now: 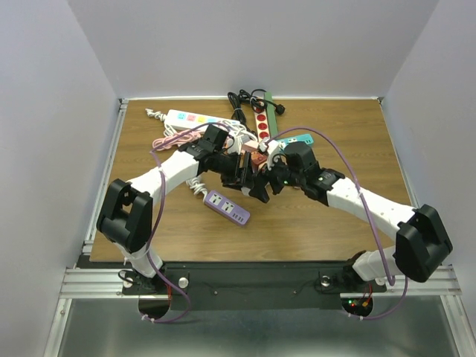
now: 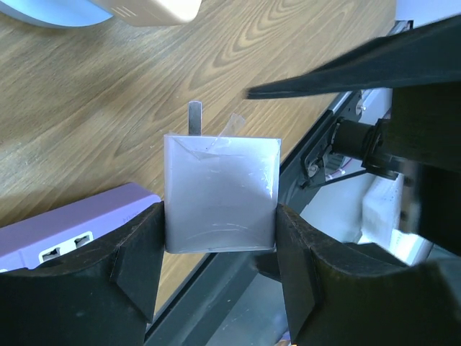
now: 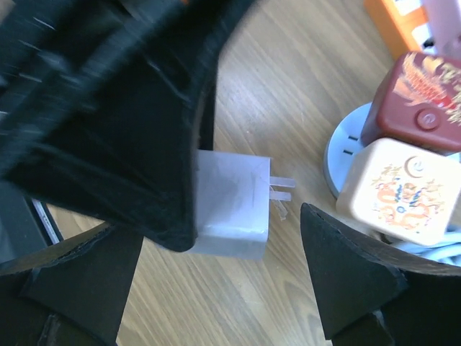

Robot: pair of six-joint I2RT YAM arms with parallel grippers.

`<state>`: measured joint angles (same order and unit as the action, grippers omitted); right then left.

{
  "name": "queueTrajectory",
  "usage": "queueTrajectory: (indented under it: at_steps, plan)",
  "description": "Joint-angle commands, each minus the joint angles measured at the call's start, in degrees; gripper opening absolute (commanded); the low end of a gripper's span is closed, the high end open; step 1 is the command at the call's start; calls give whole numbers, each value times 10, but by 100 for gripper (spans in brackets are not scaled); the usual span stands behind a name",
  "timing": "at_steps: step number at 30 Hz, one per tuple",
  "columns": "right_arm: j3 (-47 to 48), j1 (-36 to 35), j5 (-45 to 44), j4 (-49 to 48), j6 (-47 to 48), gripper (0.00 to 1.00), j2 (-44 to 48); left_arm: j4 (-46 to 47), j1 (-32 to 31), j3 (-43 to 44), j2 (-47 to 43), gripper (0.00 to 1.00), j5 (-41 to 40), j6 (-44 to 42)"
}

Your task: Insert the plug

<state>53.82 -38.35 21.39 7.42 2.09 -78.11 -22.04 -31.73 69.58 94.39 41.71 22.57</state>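
Note:
The plug (image 2: 220,191) is a white cube adapter with two flat metal prongs, held off the table. My left gripper (image 2: 220,220) is shut on its sides, with the prongs pointing away from the wrist. In the right wrist view the plug (image 3: 234,202) shows half hidden behind a left finger, its prongs pointing right. My right gripper (image 3: 220,227) stands open around it, touching nothing, with one finger just beyond the prongs. From above, both grippers (image 1: 245,178) (image 1: 271,178) meet at mid-table. A purple power strip (image 1: 226,207) (image 2: 65,231) lies just in front of them.
A round light-blue socket hub (image 3: 340,155) carries a cream adapter (image 3: 400,191) and a red adapter (image 3: 425,101), close to the right of the prongs. At the back lie a white strip (image 1: 195,119), a red strip (image 1: 262,123), a teal strip (image 1: 294,140) and black cable (image 1: 242,99).

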Motion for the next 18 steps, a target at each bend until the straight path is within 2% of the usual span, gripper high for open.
queueTrajectory:
  at_steps: [1, 14, 18]
  plan:
    - [3, -7, -2, -34, -16, 91, -20, 26, 2, 21, -46, 0, 21, 15]
    - [1, -11, -24, -48, -16, 86, -13, 40, 3, 6, -51, 0, 29, 23]
    - [-1, -10, -34, -54, -17, 80, -6, 43, 3, 5, -53, 0, 29, 24]
